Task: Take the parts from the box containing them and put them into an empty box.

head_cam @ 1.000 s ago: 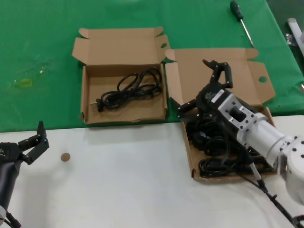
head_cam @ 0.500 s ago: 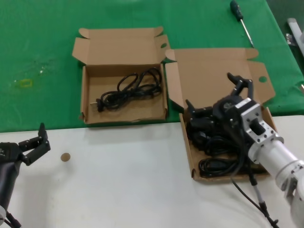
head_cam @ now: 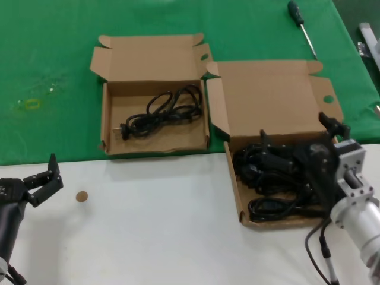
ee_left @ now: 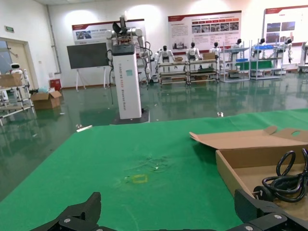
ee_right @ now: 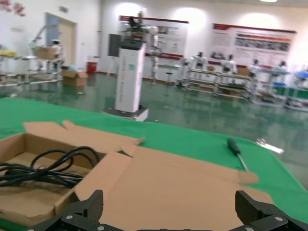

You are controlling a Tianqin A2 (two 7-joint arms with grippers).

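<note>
Tangled in the larger, shallower box (head_cam: 234, 178), at the right on the white table (head_cam: 154, 225): the remaining black power cables (head_cam: 267, 178), piled against its near and left walls, lid flap lying open on the green cloth (head_cam: 53, 53) behind. Directly over that pile, toward the box's right side, the right gripper (head_cam: 300, 145), fingers spread wide apart and holding nothing, one tip near the box's middle and the other out by the right edge of the flap. Reaching in from the lower right corner, the silver right forearm, angled up and leftward, wrist tilted so the fingers point away from the robot.

In the smaller, deeper box (head_cam: 105, 119), to the left on the green cloth, one coiled cable (head_cam: 160, 110) already lying on the floor, its plug end toward the left wall. Just apart, the two boxes, side flaps nearly meeting.

Low at the left over the white table, the left gripper (head_cam: 41, 178), jaws open and empty, parked well away from both boxes. Beside it, a small brown disc (head_cam: 82, 196). Far back at the right on the cloth, a black-handled screwdriver (head_cam: 301, 27).
</note>
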